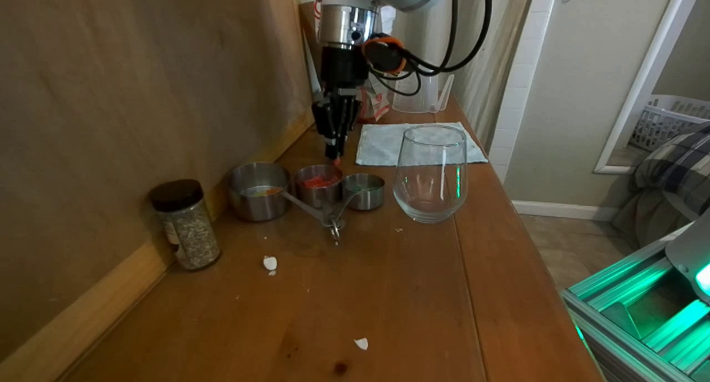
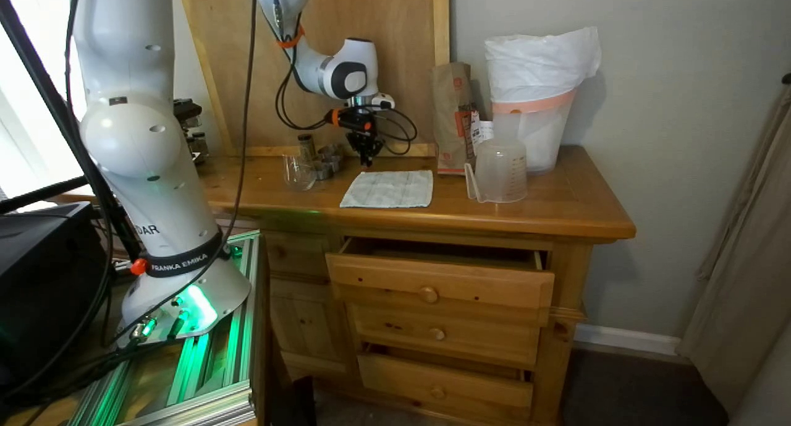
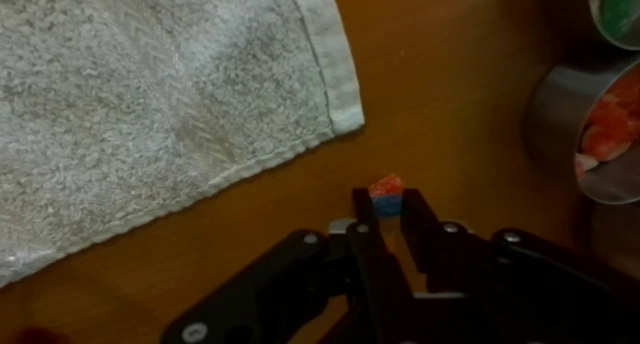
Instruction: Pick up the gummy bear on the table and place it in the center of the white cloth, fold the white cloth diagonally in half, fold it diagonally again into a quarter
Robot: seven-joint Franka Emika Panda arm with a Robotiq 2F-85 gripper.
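Observation:
My gripper is shut on a small red and blue gummy bear, held between its fingertips. In an exterior view the gummy's red tip shows just under the gripper. The gripper hangs above the brown wooden table, beside the cloth and not over it. The white cloth lies flat and unfolded on the table. In the wrist view the cloth fills the upper left, with one corner near the gummy. In an exterior view the glass partly covers the cloth.
Metal measuring cups, one with red gummies, stand near the gripper. A clear stemless glass stands beside them. A spice jar is by the wooden back panel. A plastic pitcher and paper bag stand beyond the cloth.

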